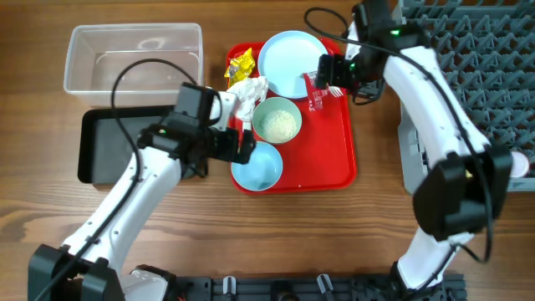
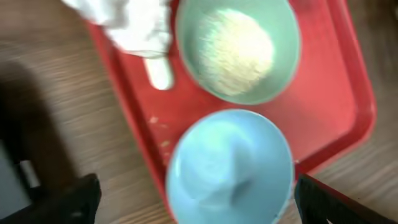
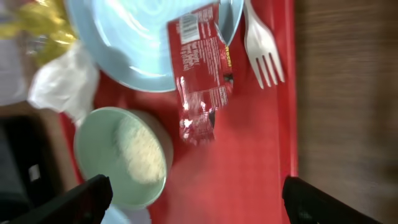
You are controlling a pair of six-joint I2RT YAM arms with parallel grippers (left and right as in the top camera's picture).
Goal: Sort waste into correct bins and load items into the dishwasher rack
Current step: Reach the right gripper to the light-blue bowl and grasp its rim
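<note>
1. Left claw (image 1: 245, 144) hung over the near-left corner of the red tray (image 1: 330, 142). Its jaws were spread wide with nothing between them. In the wrist view its fingertips (image 2: 74, 200) stood on either side of the empty pale blue bowl (image 2: 229, 165), clear of it.
2. Right claw (image 1: 328, 75) stood over the far-right part of the tray. Its jaws were likewise wide and empty, above the small red wrapper (image 3: 202, 81).
3. The red wrapper lay partly on the rim of the pale blue plate (image 1: 288, 63) and partly on the tray. A white fork (image 3: 261, 50) lay on the tray just beside the wrapper and the plate's edge.
4. The rice bowl (image 1: 277, 123), pale green-blue, sat mid-tray between the plate and the empty bowl. It held a heap of white grains (image 2: 239, 50).
5. The crumpled white napkin (image 1: 249, 90) lay at the tray's left edge, just beside the rice bowl. A white rounded handle end (image 2: 160, 73) stuck out from under it; the rest was hidden.
6. The crumpled yellow wrapper (image 1: 242, 65) sat at the tray's far-left corner, beside the plate.
7. The clear tub (image 1: 134, 58) and the black tub (image 1: 113, 146) sat on the desk (image 1: 276, 234) left of the tray, the clear one beyond the black one.
8. The grey dishwasher rack (image 1: 476, 75) stood at the desk's far right, apart from the tray.
</note>
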